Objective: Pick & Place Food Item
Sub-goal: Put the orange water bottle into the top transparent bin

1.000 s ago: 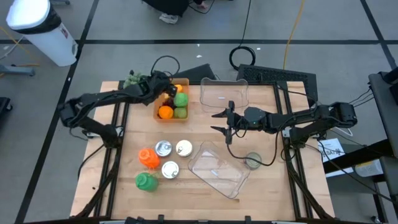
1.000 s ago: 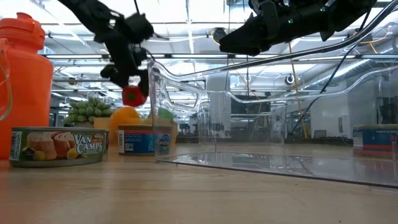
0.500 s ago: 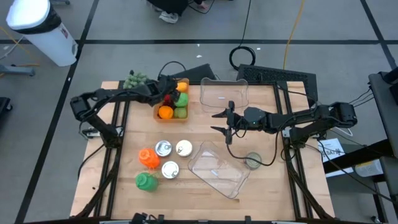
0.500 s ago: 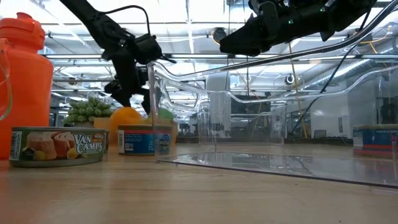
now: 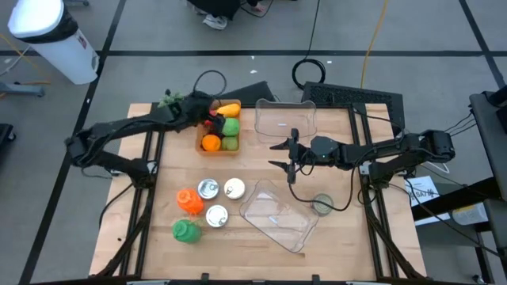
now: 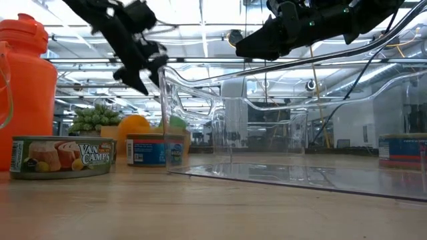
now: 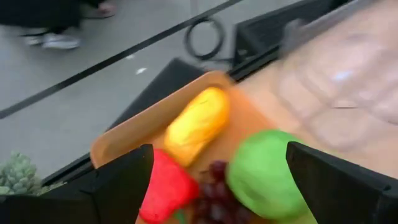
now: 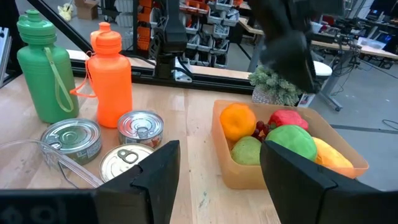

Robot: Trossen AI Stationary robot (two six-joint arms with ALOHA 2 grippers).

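Observation:
An orange bin [image 5: 207, 144] near the table's far left holds an orange, green apples [image 7: 264, 177], a yellow piece [image 7: 196, 124], dark grapes and a red food item [image 7: 163, 190]. The red item [image 5: 212, 124] lies in the bin among the others and also shows in the right wrist view [image 8: 289, 118]. My left gripper [image 5: 202, 115] hovers open above the bin's far left part [image 7: 217, 180], touching nothing; it appears high in the low view [image 6: 140, 70]. My right gripper [image 5: 279, 155] waits open above the table's middle [image 8: 221, 180], pointing toward the bin.
Two clear plastic containers sit right of the bin [image 5: 285, 119] and near the table's middle [image 5: 277, 214]. Several cans [image 5: 216, 202], another can [image 5: 322, 204], an orange bottle [image 5: 188, 199] and a green bottle [image 5: 185, 230] stand nearer. A green plant [image 5: 170, 101] sits left of the bin.
My left gripper, holding the red food item a second ago, dipped into the bin, let go and opened, then rose again, still over the bin. The red item now lies in the bin. My right arm kept still.

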